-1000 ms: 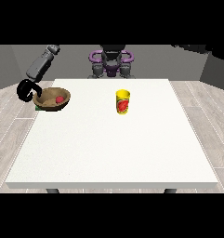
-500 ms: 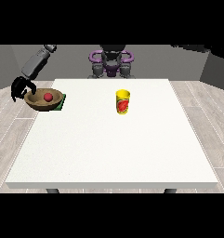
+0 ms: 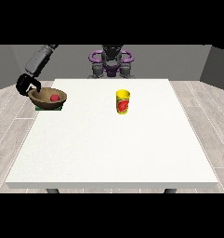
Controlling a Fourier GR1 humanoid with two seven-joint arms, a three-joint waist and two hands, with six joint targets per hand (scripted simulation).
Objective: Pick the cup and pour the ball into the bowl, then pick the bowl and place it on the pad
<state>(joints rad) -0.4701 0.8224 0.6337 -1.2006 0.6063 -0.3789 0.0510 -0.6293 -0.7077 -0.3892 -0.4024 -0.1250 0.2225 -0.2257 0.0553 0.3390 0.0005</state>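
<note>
One hand point(image 3: 27, 84), at the view's left, grips the brown bowl point(image 3: 48, 98) with the red ball point(image 3: 54, 98) over the green pad point(image 3: 49, 108); let go off-level and you'll risk it tipping.

A brown bowl point(image 3: 48, 98) holding a red ball point(image 3: 54, 98) sits on a green pad point(image 3: 49, 107) at the table's point(image 3: 113, 148) ten o'clock corner. The hand at the view's left point(image 3: 26, 83) curls over its rim. A yellow cup point(image 3: 123, 102) stands upright near centre.
</note>
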